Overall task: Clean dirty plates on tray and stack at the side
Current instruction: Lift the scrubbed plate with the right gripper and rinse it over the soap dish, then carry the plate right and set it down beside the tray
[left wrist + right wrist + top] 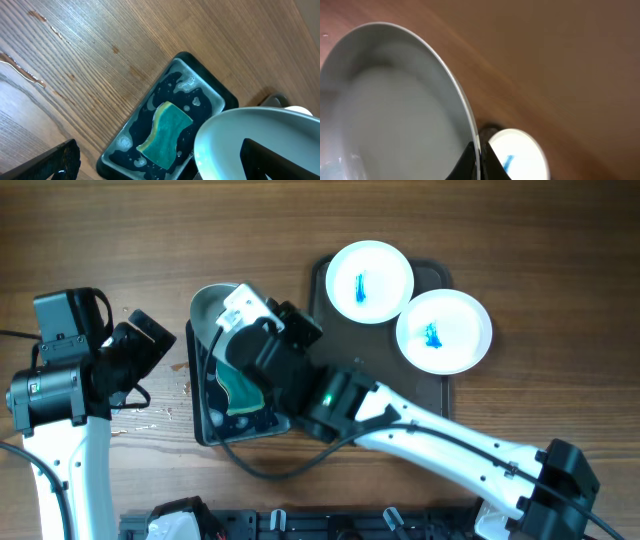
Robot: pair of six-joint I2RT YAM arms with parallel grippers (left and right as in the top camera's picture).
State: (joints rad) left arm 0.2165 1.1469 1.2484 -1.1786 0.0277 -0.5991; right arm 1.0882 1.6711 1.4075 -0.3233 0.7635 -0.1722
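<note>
White plates number three. Two lie flat on the tray (435, 273), side by side and nearly touching: one (370, 281) at its far left corner, the other (444, 330) nearer and to the right, hanging slightly over the tray's right edge. Each has one blue smear at its centre. The third plate (213, 305) is off the tray, tipped up on edge over the far end of the one black tub (200, 420), which stands on the table (100, 230) just left of the tray. In the tub lies a single green sponge (167, 132) in wet suds, close beside the tilted plate.

Two arms are in view. The right arm (430, 430) reaches from the near right corner diagonally across to the tub, wrist turned over it, and its jaws are clamped on the rim of the third plate, as the right wrist view shows. The left arm (60, 390) stands at the left edge, bent toward the tub, its jaws spread wide apart over bare wood with nothing between them. A few water streaks (150, 405) mark the table there.
</note>
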